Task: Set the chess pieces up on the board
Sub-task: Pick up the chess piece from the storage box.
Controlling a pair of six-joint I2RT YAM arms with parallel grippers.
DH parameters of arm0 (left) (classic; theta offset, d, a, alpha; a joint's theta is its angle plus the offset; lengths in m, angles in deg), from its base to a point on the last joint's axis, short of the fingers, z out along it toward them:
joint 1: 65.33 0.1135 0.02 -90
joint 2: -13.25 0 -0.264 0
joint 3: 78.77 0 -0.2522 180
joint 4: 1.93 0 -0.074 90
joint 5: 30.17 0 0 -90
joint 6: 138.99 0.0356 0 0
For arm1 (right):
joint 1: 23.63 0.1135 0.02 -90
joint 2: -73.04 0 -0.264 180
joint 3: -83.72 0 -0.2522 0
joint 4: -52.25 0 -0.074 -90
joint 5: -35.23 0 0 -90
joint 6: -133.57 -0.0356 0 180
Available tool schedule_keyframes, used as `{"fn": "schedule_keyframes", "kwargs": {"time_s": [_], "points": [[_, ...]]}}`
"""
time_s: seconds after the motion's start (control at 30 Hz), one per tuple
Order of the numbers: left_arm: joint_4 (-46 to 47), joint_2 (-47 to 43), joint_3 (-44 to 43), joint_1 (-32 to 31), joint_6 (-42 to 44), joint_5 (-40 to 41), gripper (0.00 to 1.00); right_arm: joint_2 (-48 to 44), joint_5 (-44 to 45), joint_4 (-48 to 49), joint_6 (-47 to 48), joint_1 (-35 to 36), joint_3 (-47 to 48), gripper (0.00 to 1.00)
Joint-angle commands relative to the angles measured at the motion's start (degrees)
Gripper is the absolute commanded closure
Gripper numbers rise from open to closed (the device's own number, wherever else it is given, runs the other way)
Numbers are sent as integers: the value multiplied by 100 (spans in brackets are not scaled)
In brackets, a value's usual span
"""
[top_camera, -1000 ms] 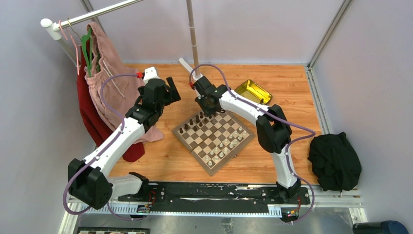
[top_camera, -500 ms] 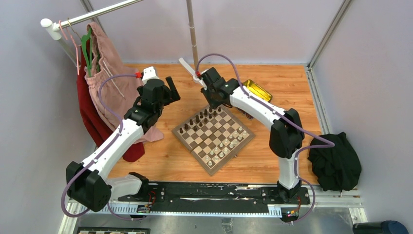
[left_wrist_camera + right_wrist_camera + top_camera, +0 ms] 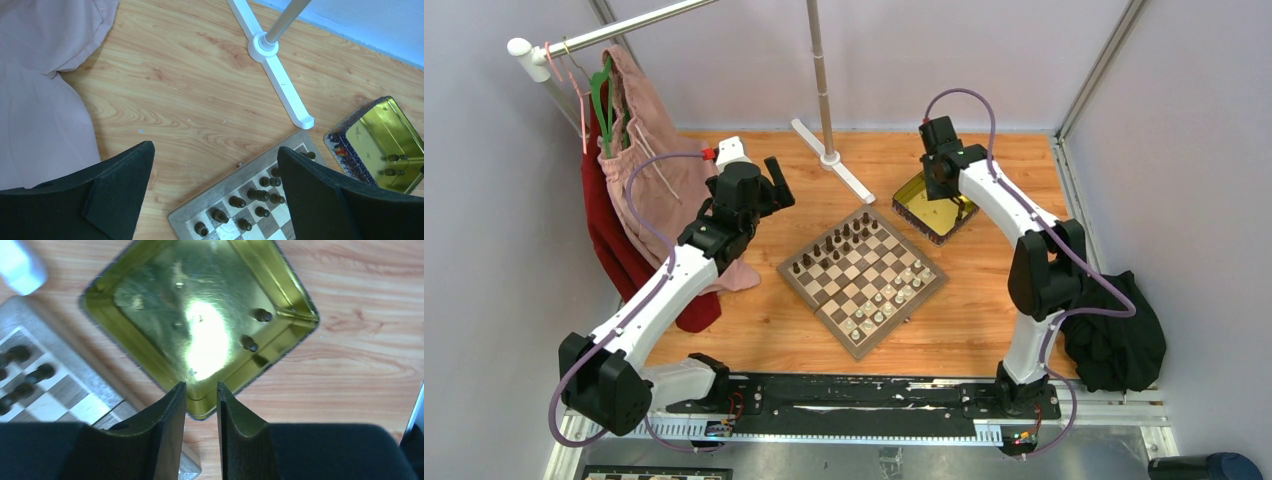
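Note:
The board (image 3: 856,272) lies turned like a diamond mid-table. Dark chess pieces (image 3: 834,247) stand along its far-left side and pale ones (image 3: 886,300) along its near-right side. My right gripper (image 3: 942,190) hangs over the yellow-gold tin (image 3: 934,205). In the right wrist view it (image 3: 201,385) is open by a narrow gap with nothing between the fingers, above the tin's (image 3: 200,315) near corner. Two dark pieces (image 3: 262,315) lie in the tin. My left gripper (image 3: 779,185) is wide open and empty, hovering left of the board's (image 3: 220,192) far corner (image 3: 215,147).
A white rack foot (image 3: 829,160) and its pole stand behind the board. Pink (image 3: 654,190) and red garments hang at the left. A black cloth (image 3: 1114,330) lies bunched at the right edge. The tin sits just off the board's far-right side.
My right arm has swung from the board's far corner to the right, and now hangs over the tin. Its jaws have opened slightly. The left arm has stayed put.

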Motion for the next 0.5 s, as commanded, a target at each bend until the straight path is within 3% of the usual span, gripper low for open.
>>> {"fn": "schedule_keyframes", "kwargs": {"time_s": [0.0,0.47], "points": [[37,-104,17,-29,-46,-91,0,-60,198,-102,-320,-370,-178,67],[88,80,-91,-29,77,-113,0,543,61,146,-458,-992,-141,63]]}}
